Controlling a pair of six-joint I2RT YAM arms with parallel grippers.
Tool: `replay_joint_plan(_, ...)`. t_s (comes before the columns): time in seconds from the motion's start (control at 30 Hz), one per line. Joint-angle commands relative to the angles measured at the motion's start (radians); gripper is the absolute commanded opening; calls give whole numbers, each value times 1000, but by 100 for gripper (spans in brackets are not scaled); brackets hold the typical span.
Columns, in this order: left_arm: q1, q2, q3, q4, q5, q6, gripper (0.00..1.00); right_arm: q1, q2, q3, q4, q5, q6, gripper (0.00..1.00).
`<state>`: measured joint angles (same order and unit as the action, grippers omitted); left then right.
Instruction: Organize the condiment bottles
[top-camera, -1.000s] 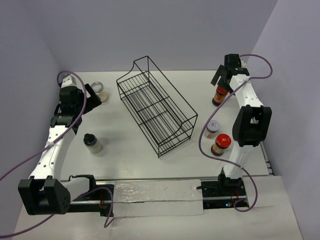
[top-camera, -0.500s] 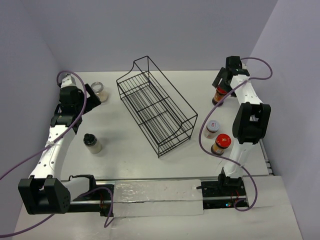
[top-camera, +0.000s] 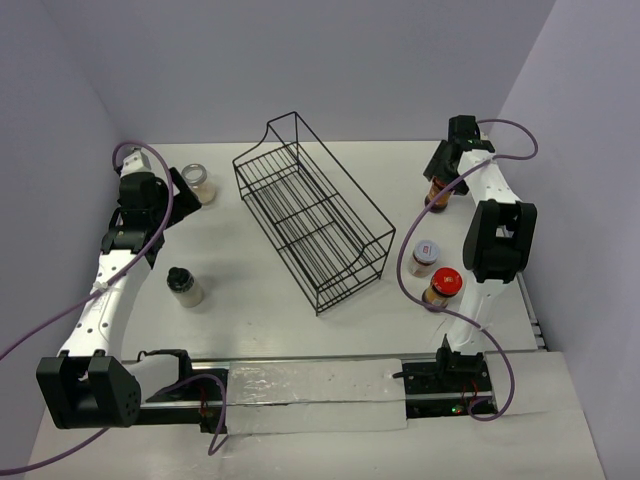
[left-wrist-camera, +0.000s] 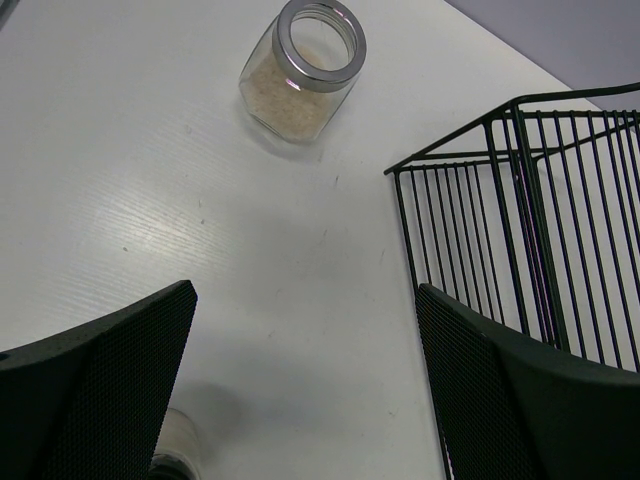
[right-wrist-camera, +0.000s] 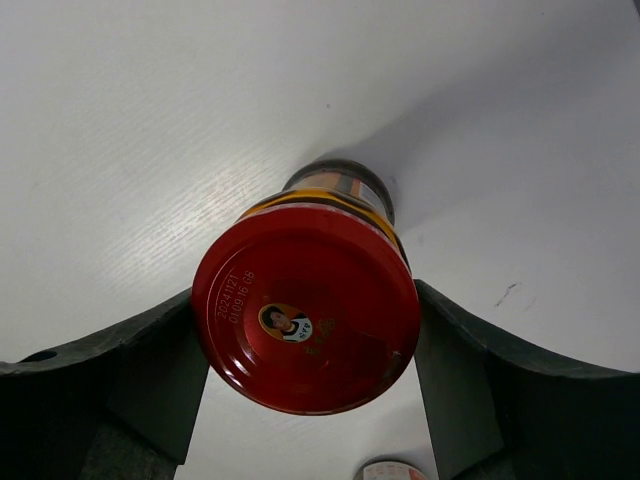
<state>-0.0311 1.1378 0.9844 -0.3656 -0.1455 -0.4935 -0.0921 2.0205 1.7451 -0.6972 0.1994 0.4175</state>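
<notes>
My right gripper (top-camera: 441, 172) is open and low over the far red-lidded jar (top-camera: 437, 194), with a finger on each side of its red lid (right-wrist-camera: 305, 310) in the right wrist view. A white-lidded jar (top-camera: 424, 257) and a second red-lidded jar (top-camera: 441, 288) stand nearer on the right. My left gripper (top-camera: 183, 188) is open and empty at the back left, just short of the clear jar with pale contents (top-camera: 199, 182), which also shows in the left wrist view (left-wrist-camera: 300, 70). The black-capped jar (top-camera: 183, 286) stands at the near left.
The black wire rack (top-camera: 310, 210) stands empty in the middle, running diagonally; its corner shows beside my left gripper's right finger (left-wrist-camera: 520, 400). The side walls stand close to both arms. The arms' base rail (top-camera: 300, 385) runs along the near edge.
My right gripper has come down from above the far red-lidded jar until its fingers flank the lid. The left arm and the other jars have not moved.
</notes>
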Motion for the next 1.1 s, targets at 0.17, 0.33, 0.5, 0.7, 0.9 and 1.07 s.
replay_joint_plan(0.17, -4, 1, 24, 22, 1, 0, 99, -6, 0, 55, 24, 26, -22, 89)
replay_joint_plan(0.33, -4, 4, 25, 22, 0, 4, 100, -6, 8, 64, 24, 28, -24, 88)
replay_joint_plan(0.5, -4, 5, 22, 20, -2, 7, 100, -6, 19, 82, 19, 31, -30, 84)
replay_joint_plan(0.7, -4, 8, 25, 16, -5, 6, 100, -6, 38, 100, 12, 26, -37, 74)
replay_joint_plan(0.9, -5, 8, 22, 14, -7, 7, 100, -6, 41, 84, 15, 20, -37, 92)
replay_joint_plan(1.07, -5, 8, 23, 14, -7, 9, 100, -6, 52, 85, 12, 30, -36, 97)
